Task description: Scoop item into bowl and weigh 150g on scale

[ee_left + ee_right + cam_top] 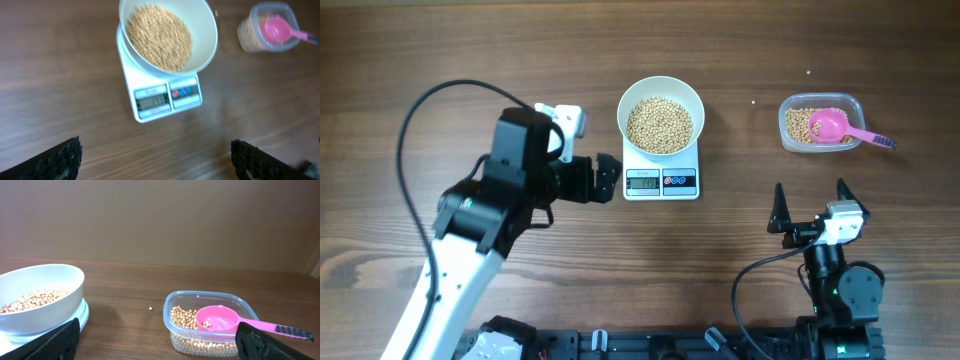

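Observation:
The white bowl (661, 114) sits on the white scale (661, 181) at the table's middle, heaped with tan beans (659, 124). In the left wrist view the bowl (205, 47) and its beans (159, 36) rest on the scale (160, 100), whose display faces me. My left gripper (609, 177) hovers just left of the scale, open and empty, fingertips (62, 160) wide apart. My right gripper (811, 205) stands open and empty near the front right. From there I see the bowl (45, 292) at left.
A clear plastic tub (820, 123) at the back right holds more beans and a pink scoop (840, 128) whose handle sticks out right. In the right wrist view the tub (212, 325) and scoop (220, 319) lie ahead. A stray bean (150, 308) lies on the wood.

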Robot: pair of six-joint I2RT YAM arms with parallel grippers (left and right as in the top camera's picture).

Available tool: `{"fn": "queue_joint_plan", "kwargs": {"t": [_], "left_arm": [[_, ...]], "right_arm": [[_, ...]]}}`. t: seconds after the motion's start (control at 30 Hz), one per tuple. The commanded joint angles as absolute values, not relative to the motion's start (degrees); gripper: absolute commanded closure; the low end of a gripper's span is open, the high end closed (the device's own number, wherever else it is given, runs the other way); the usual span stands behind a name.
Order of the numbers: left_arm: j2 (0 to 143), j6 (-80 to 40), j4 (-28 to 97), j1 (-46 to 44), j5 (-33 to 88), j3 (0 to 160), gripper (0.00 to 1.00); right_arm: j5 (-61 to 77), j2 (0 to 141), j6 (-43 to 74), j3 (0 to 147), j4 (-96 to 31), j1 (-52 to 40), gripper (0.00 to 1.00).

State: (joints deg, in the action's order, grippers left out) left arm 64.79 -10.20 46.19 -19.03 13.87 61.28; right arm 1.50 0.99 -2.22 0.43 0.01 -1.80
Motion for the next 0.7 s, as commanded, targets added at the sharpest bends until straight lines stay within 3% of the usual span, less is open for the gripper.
{"fn": "queue_joint_plan", "kwargs": {"t": [0.0, 0.17, 0.33, 0.67], "left_arm": [[60.8, -9.4, 45.8, -19.2, 8.6, 59.4, 0.00], [56.2, -9.5, 42.8, -19.2, 8.2, 53.3, 0.00], [46.5, -9.5, 31.9, -18.2, 8.2, 41.6, 0.00], [32.5, -9.5, 15.2, -8.0, 8.3, 26.7, 0.00]], "right_arm": [[2.6, 0.2, -1.4, 0.3, 0.1, -2.1, 0.00], [2.6, 0.2, -1.4, 0.3, 0.1, -2.1, 0.00], [2.6, 0.2, -1.3, 0.3, 0.1, -2.1, 0.00], [2.6, 0.2, -1.4, 0.3, 0.1, -2.1, 0.00]]}}
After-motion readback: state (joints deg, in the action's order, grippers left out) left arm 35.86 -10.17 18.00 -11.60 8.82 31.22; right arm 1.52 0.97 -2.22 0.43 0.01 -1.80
